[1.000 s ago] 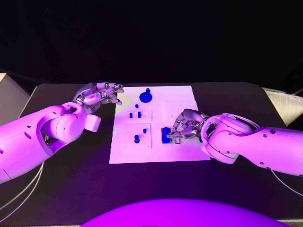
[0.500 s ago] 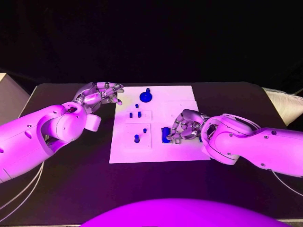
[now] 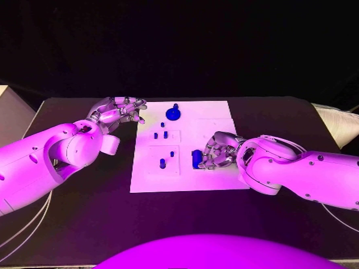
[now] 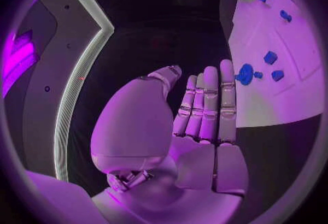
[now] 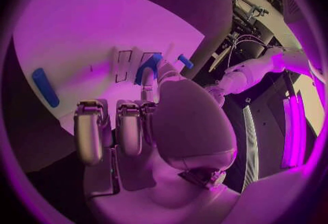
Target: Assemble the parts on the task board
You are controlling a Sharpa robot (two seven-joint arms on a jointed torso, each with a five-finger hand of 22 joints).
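1. The board [image 3: 216,115] is plain white.
2. The round knob [image 3: 173,115], the small pegs [image 3: 162,163] and the block [image 3: 196,158] are blue.
3. The tabletop [image 3: 293,115] is black.
4. Both arms are white with silver fingers [image 3: 131,103].

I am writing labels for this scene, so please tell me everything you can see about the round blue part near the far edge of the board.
The round part is a small dark blue disc, plastic by its look, with a short stub on its far side. It lies on the white board, close to the far edge, left of the middle. It stands apart from the other blue pieces nearer the robot. Nothing touches it: the left hand is beside the board, off its left edge. The left wrist view shows the disc beyond the fingertips, clear of them.
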